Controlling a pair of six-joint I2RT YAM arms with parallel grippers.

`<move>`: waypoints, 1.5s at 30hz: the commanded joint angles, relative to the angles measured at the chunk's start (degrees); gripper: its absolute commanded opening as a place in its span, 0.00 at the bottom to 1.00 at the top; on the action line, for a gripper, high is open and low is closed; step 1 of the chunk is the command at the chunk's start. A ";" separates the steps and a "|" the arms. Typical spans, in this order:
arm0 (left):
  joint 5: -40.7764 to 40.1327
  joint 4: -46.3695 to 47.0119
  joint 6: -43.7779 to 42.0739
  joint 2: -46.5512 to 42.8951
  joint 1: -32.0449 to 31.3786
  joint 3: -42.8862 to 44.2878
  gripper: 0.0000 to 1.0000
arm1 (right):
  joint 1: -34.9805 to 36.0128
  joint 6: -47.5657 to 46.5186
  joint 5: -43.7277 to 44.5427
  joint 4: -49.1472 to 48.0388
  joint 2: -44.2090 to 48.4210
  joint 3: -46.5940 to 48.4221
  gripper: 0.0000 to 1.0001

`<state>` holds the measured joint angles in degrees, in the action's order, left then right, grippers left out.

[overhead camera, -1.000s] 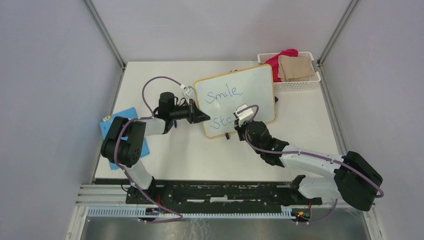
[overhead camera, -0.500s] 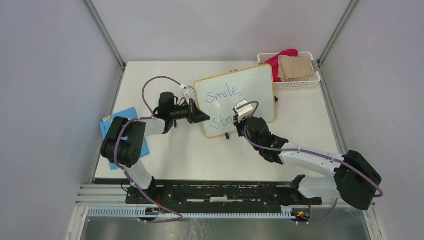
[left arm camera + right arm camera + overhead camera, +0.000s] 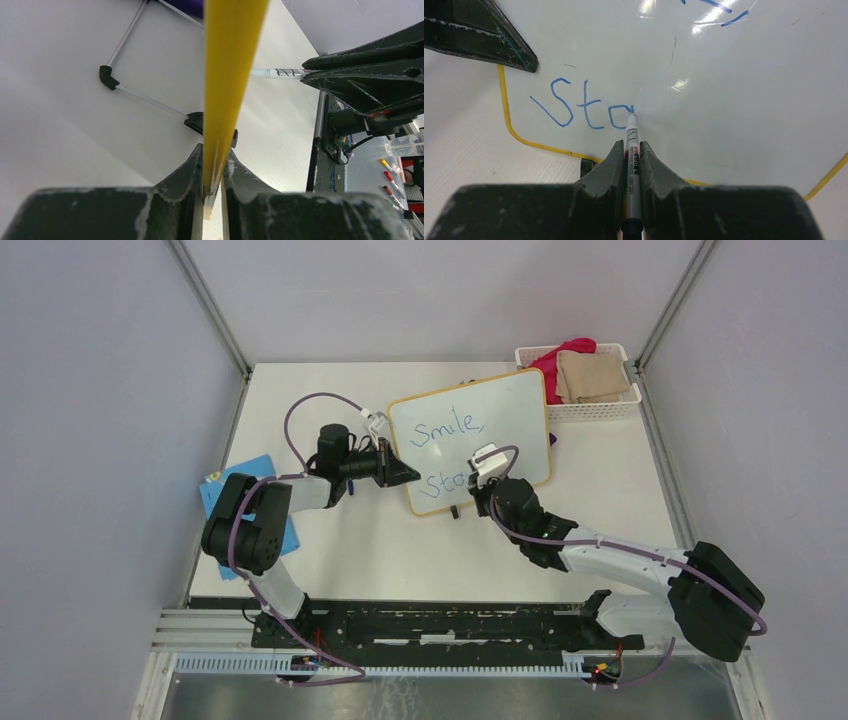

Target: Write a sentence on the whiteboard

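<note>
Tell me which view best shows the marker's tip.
Right wrist: the marker tip meets the whiteboard beside blue "Sto". Top external hides it under the right arm; left wrist shows only a bit of barrel.

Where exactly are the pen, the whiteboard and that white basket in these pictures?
pen [image 3: 631,131], right wrist view, on its white barrel just behind the tip.
whiteboard [image 3: 515,415], top view, on a bare white patch of its face.
white basket [image 3: 595,410], top view, on its near wall.
</note>
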<state>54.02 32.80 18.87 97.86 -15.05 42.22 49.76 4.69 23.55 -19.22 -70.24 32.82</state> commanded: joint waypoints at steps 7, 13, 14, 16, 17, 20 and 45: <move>-4.90 -3.88 -3.15 -0.11 -0.11 0.50 0.02 | -0.19 1.11 1.50 -0.82 2.16 -3.60 0.00; -4.98 -3.88 -3.24 -0.13 -0.16 0.56 0.02 | -0.45 0.97 3.12 -0.48 4.86 -3.25 0.00; -4.98 -3.88 -3.29 -0.13 -0.16 0.55 0.02 | -0.46 0.69 3.22 -0.30 5.16 -2.79 0.00; -5.04 -3.88 -3.31 -0.21 -0.16 0.55 0.02 | -0.49 0.27 3.38 -0.18 5.56 -1.96 0.00; -5.00 -3.92 -3.25 -0.22 -0.16 0.50 0.02 | -0.53 0.00 3.41 -0.18 5.63 -1.45 0.00; -4.98 -3.88 -3.24 -0.22 -0.24 0.55 0.02 | -0.56 -0.36 3.03 -0.60 5.34 -0.29 0.00; -5.05 -4.32 -3.52 -0.23 -0.33 0.59 0.02 | -1.99 0.30 1.15 -1.15 0.44 1.17 0.00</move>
<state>53.95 32.60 18.81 97.84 -15.14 42.28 48.27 4.64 25.28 -18.50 -69.34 33.43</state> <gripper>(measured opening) 0.206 0.176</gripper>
